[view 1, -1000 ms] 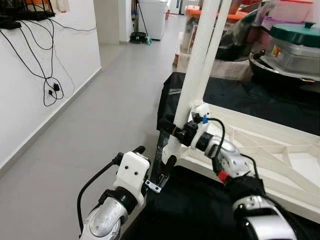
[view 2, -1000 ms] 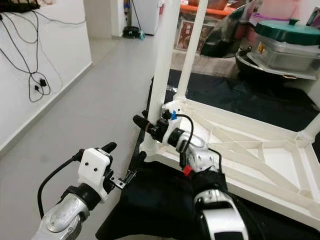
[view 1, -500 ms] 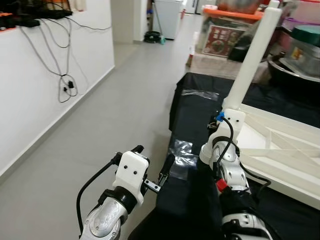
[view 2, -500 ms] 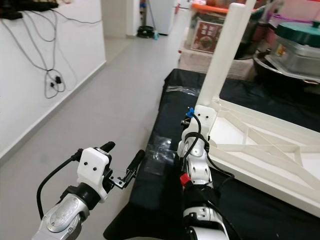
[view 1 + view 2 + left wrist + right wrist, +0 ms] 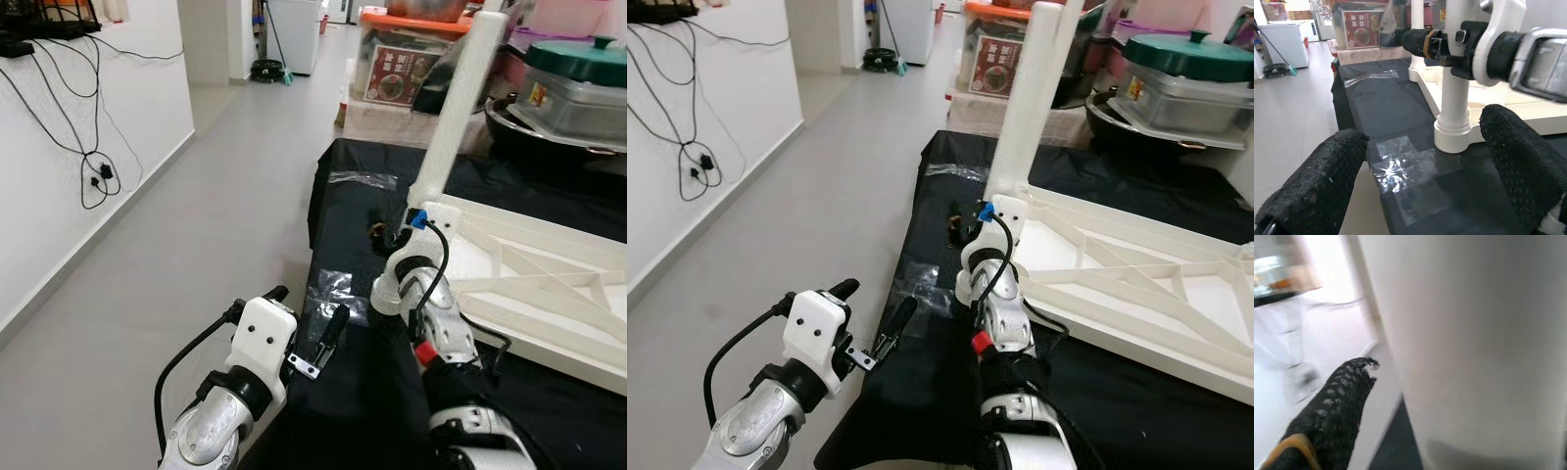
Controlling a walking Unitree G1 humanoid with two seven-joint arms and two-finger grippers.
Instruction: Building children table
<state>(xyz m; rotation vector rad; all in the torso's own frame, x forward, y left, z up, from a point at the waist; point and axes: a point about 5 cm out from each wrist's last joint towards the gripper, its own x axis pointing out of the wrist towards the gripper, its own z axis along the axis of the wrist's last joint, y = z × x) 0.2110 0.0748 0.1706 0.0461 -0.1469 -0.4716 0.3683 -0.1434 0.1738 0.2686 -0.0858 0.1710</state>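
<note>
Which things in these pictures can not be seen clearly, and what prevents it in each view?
- right gripper: in the eye views its own wrist covers the fingers; the right wrist view is blurred, one finger beside the table leg, so the grip is unclear.
- Leg socket: hidden behind the right wrist in the eye views.
- white tabletop: cut off by the right edge.
- left gripper: fingers seen edge-on in the eye views.

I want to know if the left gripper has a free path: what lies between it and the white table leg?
In the left wrist view, between the left gripper and the table leg lies black cloth with a clear tape patch; nothing stands there.
</note>
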